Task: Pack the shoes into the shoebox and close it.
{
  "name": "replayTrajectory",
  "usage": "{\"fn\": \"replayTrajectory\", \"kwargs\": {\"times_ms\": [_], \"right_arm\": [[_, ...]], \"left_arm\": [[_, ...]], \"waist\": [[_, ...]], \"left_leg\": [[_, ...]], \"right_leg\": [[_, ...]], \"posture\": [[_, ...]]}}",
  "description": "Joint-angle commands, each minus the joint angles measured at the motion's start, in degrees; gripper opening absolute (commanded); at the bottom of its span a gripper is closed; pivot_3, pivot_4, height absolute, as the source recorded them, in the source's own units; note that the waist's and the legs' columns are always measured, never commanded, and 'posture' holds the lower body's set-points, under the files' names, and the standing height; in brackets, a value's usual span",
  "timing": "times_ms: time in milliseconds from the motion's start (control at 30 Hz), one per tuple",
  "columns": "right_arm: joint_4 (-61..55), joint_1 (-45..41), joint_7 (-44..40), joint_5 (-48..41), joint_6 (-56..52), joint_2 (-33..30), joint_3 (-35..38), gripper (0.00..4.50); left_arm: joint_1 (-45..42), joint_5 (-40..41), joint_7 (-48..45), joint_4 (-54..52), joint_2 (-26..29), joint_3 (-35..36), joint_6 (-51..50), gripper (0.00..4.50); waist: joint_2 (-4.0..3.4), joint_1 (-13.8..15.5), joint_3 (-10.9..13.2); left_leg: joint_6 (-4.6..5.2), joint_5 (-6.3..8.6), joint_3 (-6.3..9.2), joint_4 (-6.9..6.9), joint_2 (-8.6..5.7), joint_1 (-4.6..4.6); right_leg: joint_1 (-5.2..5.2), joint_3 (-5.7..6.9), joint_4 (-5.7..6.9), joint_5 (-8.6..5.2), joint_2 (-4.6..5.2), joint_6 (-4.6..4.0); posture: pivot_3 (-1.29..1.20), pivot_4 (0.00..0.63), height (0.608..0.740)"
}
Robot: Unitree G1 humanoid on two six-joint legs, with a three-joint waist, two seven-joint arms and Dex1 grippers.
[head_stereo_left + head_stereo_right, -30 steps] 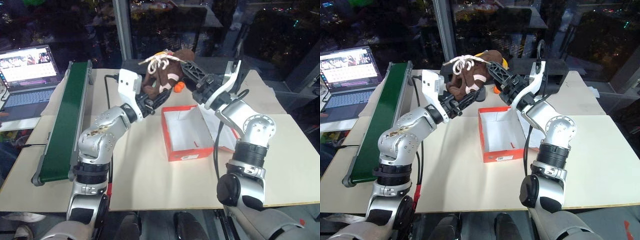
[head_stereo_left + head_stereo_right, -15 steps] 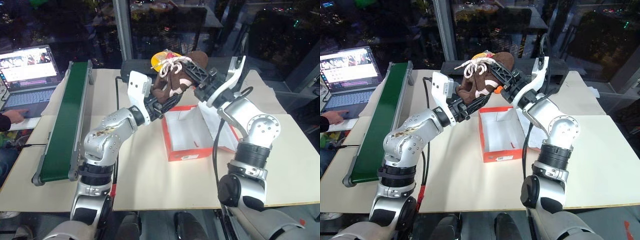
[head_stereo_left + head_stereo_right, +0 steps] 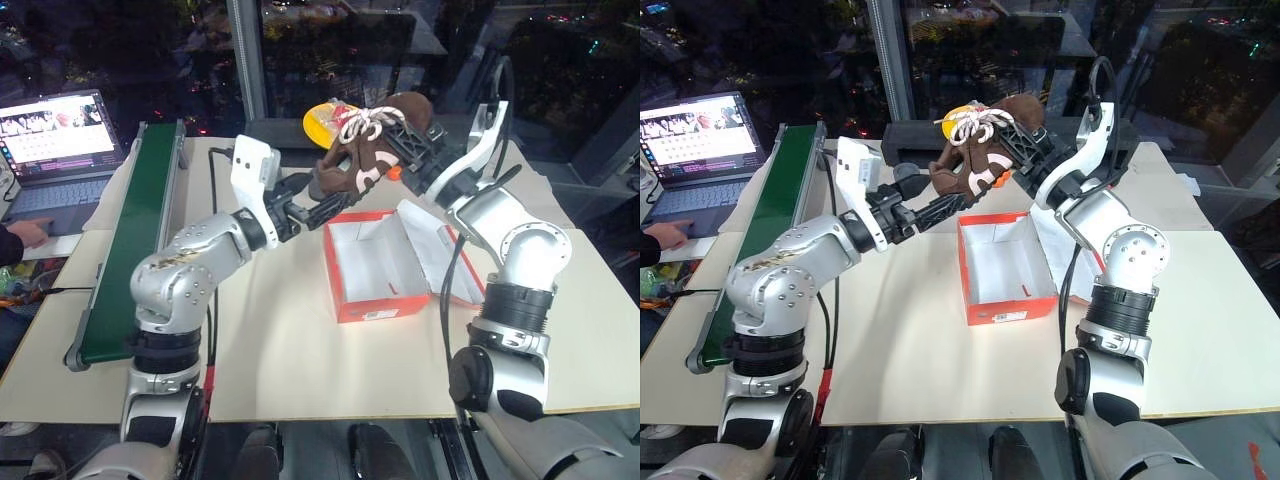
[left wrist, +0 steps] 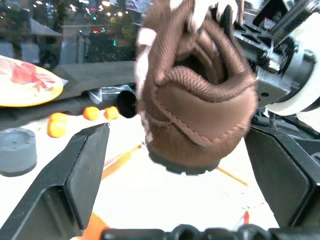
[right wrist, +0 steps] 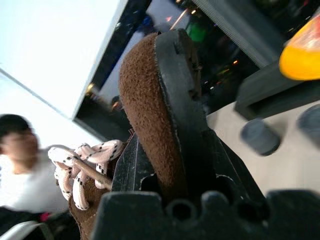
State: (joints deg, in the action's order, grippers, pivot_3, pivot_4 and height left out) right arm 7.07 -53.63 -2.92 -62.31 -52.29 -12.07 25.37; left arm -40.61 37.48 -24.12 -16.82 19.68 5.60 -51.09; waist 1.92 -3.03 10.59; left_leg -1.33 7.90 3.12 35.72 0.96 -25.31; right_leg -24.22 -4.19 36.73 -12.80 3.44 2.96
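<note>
A cream-topped table [image 3: 300,350] is taken as the base, with the shoebox [image 3: 378,262] as landmark near its middle: orange-red outside, white inside, lid laid open toward the right side, nothing seen within it. A long green belt conveyor [image 3: 130,240] is laid along the table well to the left of the shoebox, and an open laptop [image 3: 55,145] is set beyond it, further left, with a person's hand [image 3: 22,232] resting at its front edge. A long black tray [image 3: 940,135] is placed at the far edge of the table behind the shoebox, with a yellow plate [image 3: 325,118] seen at it. One shoe [image 3: 372,150], dark brown and fuzzy with cream-white laces and white patches, is held in the air above the far end of the shoebox, clear of the box. The right gripper [image 3: 418,150] is clamped on the shoe's upper edge, the brown material being pinched between its two black fingers [image 5: 175,100] in the right wrist view. The left gripper [image 3: 318,190] is held just left of the shoebox's far corner, at the shoe's heel; its fingers [image 4: 75,175] are spread wide to either side of the heel without contact in the left wrist view. Small orange balls [image 4: 90,113] are scattered on the table behind the shoebox, near a small grey cylinder [image 4: 17,150].
</note>
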Motion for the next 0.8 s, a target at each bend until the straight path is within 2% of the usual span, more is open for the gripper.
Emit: {"fn": "replayTrajectory", "kwargs": {"times_ms": [33,200,400,633,800], "right_arm": [[1.0,-3.7,-2.6,4.5,3.0,-5.2,-1.4,0.46],[3.1,-4.0,-7.8,13.5,-1.3,-13.8,-10.5,0.46],[0.4,-2.6,-16.3,19.2,-9.3,-18.3,-23.9,0.46],[4.8,-1.5,-25.0,27.0,-6.8,-19.2,-31.8,0.46],[12.3,-4.5,-33.2,34.2,-2.3,-21.7,-36.3,0.46]], "left_arm": [[0.1,0.4,-1.1,-3.1,4.4,1.7,-0.9,4.5],[0.0,-3.0,-1.9,-2.3,8.9,-0.6,0.9,4.5],[0.6,-5.9,-3.7,-2.4,10.7,-3.2,3.1,4.5],[1.6,-7.3,-4.3,-3.5,10.9,-4.1,3.6,4.5],[3.1,-7.4,-3.6,-5.4,10.5,-3.7,3.0,4.5]], "waist": [[-0.03,0.1,0.0],[-0.07,0.4,0.0],[-0.07,0.2,0.1],[-0.07,0.5,0.1],[-0.06,0.6,0.1]], "left_leg": [[0.0,0.0,0.0,-0.01,0.0,0.0],[0.0,0.0,-0.01,-0.06,-0.01,0.0],[0.0,0.0,-0.06,-0.19,0.0,0.0],[0.0,0.0,-0.05,-0.27,-0.01,-0.02],[-0.01,0.0,-0.04,-0.32,-0.01,-0.05]], "right_leg": [[-0.01,0.0,0.0,0.0,0.0,0.0],[-0.01,0.0,-0.07,-0.02,0.0,-0.01],[-0.05,-0.04,-0.14,-0.03,0.01,-0.02],[-0.06,-0.03,-0.24,-0.04,0.02,-0.02],[-0.05,-0.01,-0.38,-0.03,0.02,-0.02]], "posture": [[0.0,0.15,0.74],[0.0,0.15,0.74],[0.0,0.15,0.74],[0.0,0.15,0.74],[0.0,0.15,0.74]]}}
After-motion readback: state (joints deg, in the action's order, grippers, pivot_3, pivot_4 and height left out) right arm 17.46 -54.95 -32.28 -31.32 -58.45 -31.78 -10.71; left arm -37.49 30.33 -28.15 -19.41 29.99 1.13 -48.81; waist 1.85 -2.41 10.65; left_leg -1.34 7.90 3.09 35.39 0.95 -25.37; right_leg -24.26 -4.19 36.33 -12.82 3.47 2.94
